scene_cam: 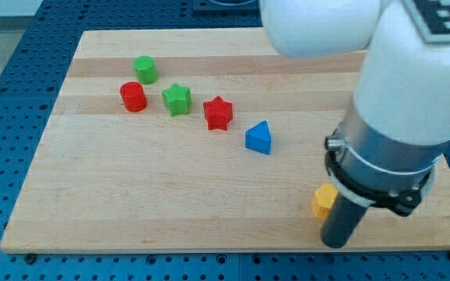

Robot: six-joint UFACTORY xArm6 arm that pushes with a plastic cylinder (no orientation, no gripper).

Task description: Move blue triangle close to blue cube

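In the camera view we take the blue triangle (258,138) as our landmark; it sits on the wooden board (170,203) a little right of the board's middle, apart from every other block. Just to its upper left lies the red star (218,113), then further left the green star (176,99), and beyond that the red cylinder (133,97), with the green cylinder (145,69) farthest toward the view's top left. To the triangle's lower right, near the board's bottom edge, we see a yellow block (324,201), its shape partly hidden by our arm. The dark rod comes down right beside that yellow block, on its right, and my tip (335,243) rests close to the board's bottom edge, well apart from the triangle and holding nothing, having no jaws to open. We cannot find the blue cube in this view; our large white arm covers the board's right side.
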